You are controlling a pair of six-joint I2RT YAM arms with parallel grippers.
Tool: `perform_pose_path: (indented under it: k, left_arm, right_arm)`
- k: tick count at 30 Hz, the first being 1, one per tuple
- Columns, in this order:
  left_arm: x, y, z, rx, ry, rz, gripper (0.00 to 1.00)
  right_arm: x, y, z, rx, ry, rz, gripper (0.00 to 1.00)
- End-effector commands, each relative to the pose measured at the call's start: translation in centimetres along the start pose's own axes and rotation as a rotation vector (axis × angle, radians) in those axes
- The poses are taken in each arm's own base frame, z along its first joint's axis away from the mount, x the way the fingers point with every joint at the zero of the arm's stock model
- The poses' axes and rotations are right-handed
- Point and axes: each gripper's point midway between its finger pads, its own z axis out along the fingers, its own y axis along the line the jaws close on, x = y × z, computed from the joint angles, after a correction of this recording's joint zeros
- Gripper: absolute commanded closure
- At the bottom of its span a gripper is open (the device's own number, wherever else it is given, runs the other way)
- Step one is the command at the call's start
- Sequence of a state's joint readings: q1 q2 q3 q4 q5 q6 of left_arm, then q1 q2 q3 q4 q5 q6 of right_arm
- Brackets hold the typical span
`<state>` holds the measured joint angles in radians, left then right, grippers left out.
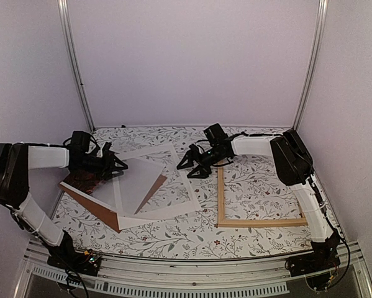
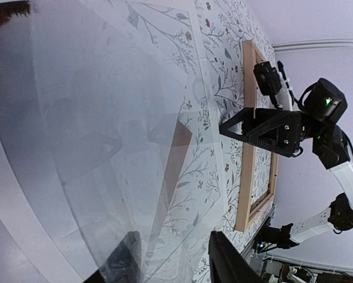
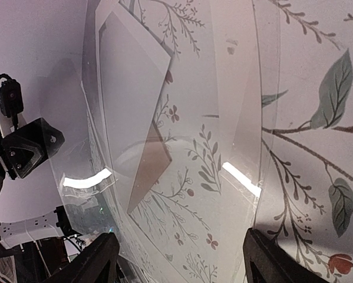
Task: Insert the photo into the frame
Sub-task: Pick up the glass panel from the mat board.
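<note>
The photo [image 1: 136,183] lies at the left of the table, its dark reddish end [image 2: 2,17] far left and its pale grey part toward the middle. It rests on a brown backing board [image 1: 102,208] and a white mat border [image 1: 179,186]. My left gripper [image 1: 104,164] hovers over the photo's pale grey part, jaws apart [image 2: 176,262]; one finger [image 2: 120,262] shows through a clear sheet's edge. The light wood frame [image 1: 220,192] lies at the right with nothing inside it. My right gripper [image 1: 195,162] stands open [image 3: 185,259] over the mat's right edge, close above a clear sheet [image 3: 235,118].
The tablecloth has a leaf and flower pattern. White booth walls and metal posts [image 1: 74,62] close in the back and sides. The right arm's white link [image 1: 310,205] passes over the frame's right strip. The brown board's corner [image 3: 152,159] shows through the clear sheet.
</note>
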<state>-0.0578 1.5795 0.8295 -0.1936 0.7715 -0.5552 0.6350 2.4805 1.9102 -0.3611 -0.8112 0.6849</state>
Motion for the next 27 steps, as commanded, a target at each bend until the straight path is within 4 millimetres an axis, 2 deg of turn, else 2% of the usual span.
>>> perform_pose_path:
  k: [1,10,18,22,26,27]
  left_arm:
    - [-0.6,-0.5,-1.3,-0.004,-0.03,0.037,0.62]
    - [-0.7,-0.1,-0.7,0.002,-0.022,0.036,0.81]
    - [-1.3,-0.4,-0.9,0.0,-0.035,0.064,0.97]
    - [-1.7,-1.3,-1.6,0.005,-0.058,0.094,1.0]
    - [-2.1,-3.4,-2.9,0.048,-0.092,0.14,1.0]
    - [-2.2,-4.1,-3.3,0.063,-0.1,0.152,1.0]
  right_arm:
    - [3.0,-5.1,1.8,0.143,0.062,0.103,0.23]
    - [2.9,-4.6,1.5,0.146,0.054,0.094,0.24]
    - [1.9,-3.2,0.3,0.161,0.007,0.041,0.23]
    - [0.6,-1.5,-1.8,0.215,-0.069,-0.042,0.21]
    - [-0.4,1.4,-5.4,0.256,-0.162,-0.147,0.19]
    - [-0.5,1.6,-6.1,0.276,-0.18,-0.158,0.19]
